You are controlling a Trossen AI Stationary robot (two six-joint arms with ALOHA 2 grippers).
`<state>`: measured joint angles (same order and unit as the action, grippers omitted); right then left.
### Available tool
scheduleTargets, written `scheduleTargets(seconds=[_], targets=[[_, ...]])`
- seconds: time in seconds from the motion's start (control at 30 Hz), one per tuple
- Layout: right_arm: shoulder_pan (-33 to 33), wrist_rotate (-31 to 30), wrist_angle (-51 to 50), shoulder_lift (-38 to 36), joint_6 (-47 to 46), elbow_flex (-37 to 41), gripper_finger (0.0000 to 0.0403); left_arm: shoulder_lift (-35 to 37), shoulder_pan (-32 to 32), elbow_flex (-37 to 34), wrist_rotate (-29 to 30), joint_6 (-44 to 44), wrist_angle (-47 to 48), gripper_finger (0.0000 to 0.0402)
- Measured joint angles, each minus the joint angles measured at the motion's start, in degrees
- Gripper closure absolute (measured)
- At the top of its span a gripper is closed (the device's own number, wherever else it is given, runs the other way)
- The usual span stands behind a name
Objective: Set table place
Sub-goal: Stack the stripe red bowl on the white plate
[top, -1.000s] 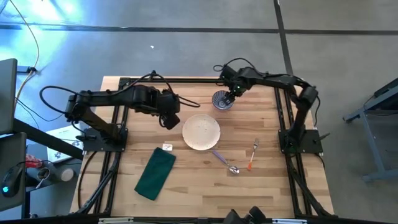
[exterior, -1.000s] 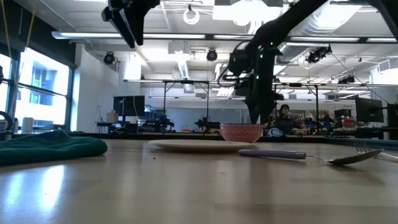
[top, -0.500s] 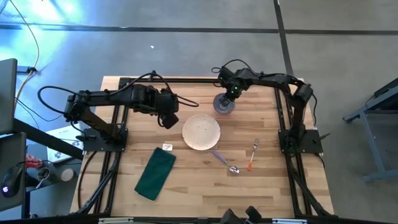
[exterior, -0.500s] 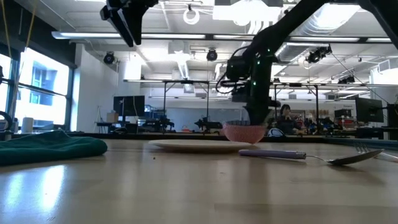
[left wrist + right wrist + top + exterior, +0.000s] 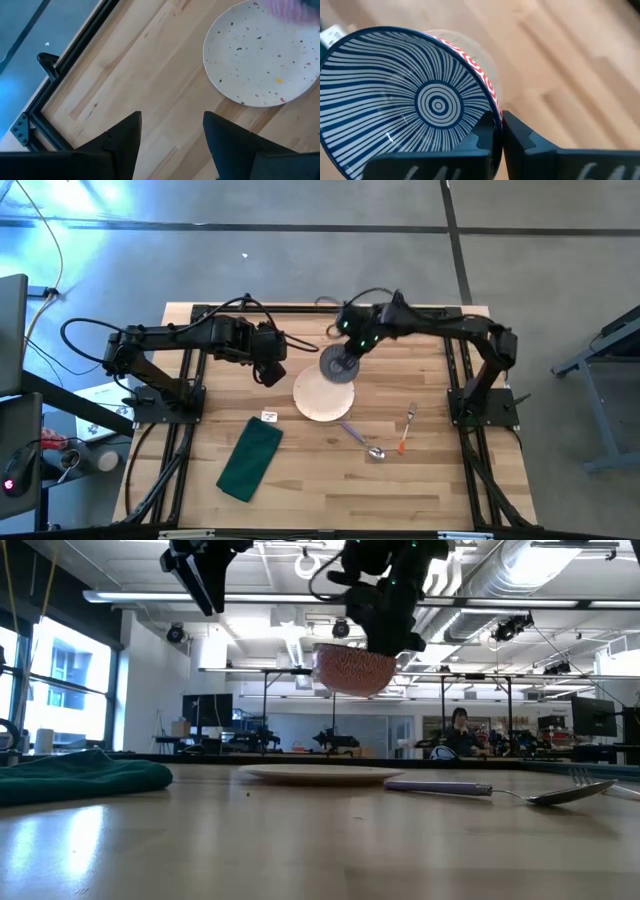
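My right gripper is shut on the small bowl, blue-striped inside and red-patterned outside. The bowl hangs in the air above the far edge of the round cream plate, which lies flat on the table. My left gripper hovers open over bare wood just left of the plate. The dark green napkin lies at the near left. The lilac-handled spoon and the orange-handled fork lie to the plate's near right. My right gripper pinches the bowl's rim with one finger inside the bowl and the other outside its wall. The fingers come down from above and from the table's far right. The bowl is lifted clear, roughly upright, high over the plate.
A small white tag lies between the napkin and the plate. The black frame runs along the table's edges. Bare wood lies open in front of the plate and at the far right, where the bowl stood.
My right gripper has come down onto the bowl at the table's far side and shut on its rim. It has then lifted the bowl off the table and carried it toward the left and near, above the plate's far edge.
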<state>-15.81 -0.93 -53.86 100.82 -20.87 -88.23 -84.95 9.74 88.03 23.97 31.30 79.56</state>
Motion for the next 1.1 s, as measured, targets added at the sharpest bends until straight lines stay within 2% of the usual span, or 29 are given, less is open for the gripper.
scheduleTargets(seconds=[0.13, 0.33, 0.57, 0.7, 0.93, 1.1], targets=[[3.91, -0.96, 3.21, 3.30, -2.10, 0.07, 0.0402, 0.00, 0.00, 0.00, 0.42, -0.65, -0.23, 0.0197], [5.07, -1.03, 5.22, 8.82, -4.75, 0.09, 0.0402, 0.00, 0.00, 0.00, 0.50, -0.90, -0.32, 0.0197], [5.94, 3.38, 8.29, 13.65, -6.20, 0.09, 0.0402, 0.00, -0.02, 0.00, 0.50, -1.03, -0.39, 0.0197], [6.00, 4.38, 8.46, 15.07, -6.29, 0.09, 0.0403, 0.00, -0.02, 0.01, 0.50, -1.03, -0.39, 0.0197], [5.72, 1.16, 8.34, 15.27, -5.98, 0.09, 0.0403, -0.02, -0.02, 0.00, 0.50, -1.03, -0.41, 0.0197], [5.68, 3.04, 8.28, 15.27, -3.65, 0.09, 0.0389, -0.02, -0.02, 0.01, 0.50, -1.03, -0.40, 0.0197]])
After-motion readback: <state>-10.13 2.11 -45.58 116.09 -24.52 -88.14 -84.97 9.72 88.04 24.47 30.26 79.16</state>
